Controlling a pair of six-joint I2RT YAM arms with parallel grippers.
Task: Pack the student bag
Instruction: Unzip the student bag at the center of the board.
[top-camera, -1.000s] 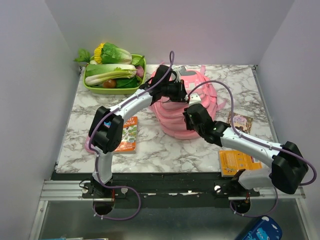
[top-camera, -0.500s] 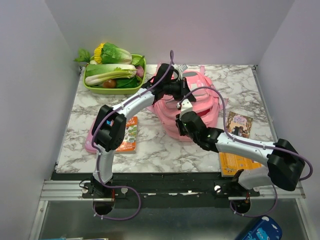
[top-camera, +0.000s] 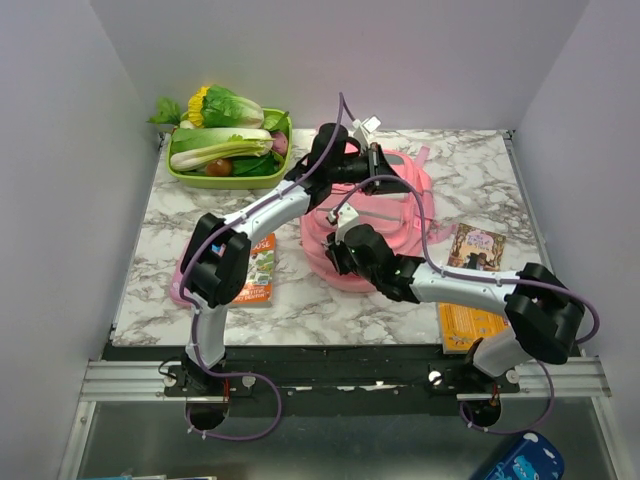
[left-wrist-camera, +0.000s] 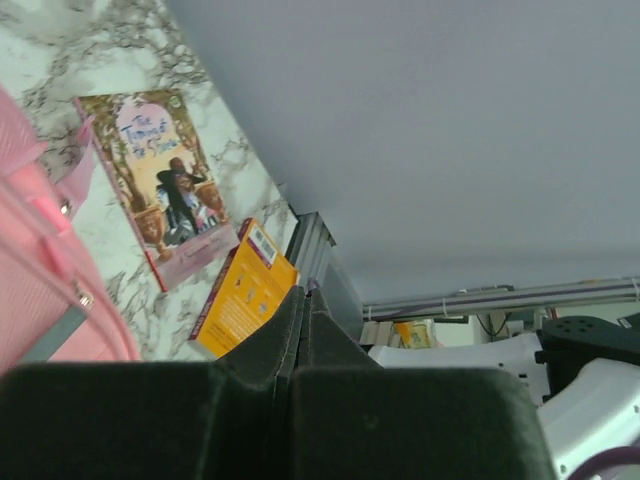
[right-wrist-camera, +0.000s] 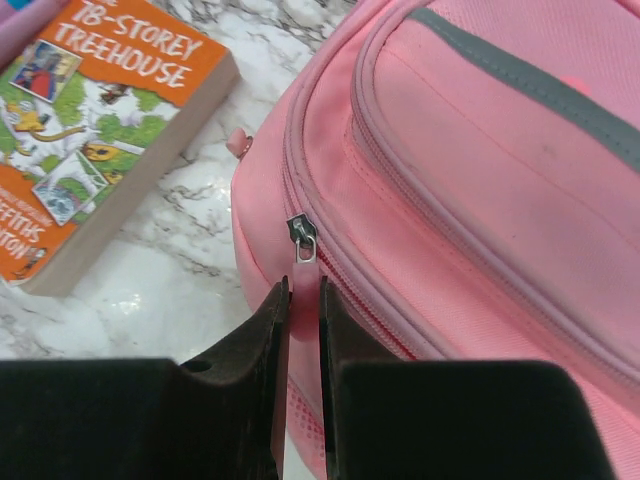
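A green tray (top-camera: 200, 181) heaped with leafy vegetables (top-camera: 225, 140) sits at the 10 o'clock corner of the marble table (top-camera: 175, 210). An orange Treehouse paperback (top-camera: 258, 268) lies at 8 o'clock, just beside a pink item (top-camera: 178, 292). A tan-covered book (top-camera: 480, 247) lies at 3 o'clock, with another orange book (top-camera: 468, 325) near it at 5 o'clock

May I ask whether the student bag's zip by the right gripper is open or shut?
Seemingly partly open: the student bag's zip shows a gap beside its slider.
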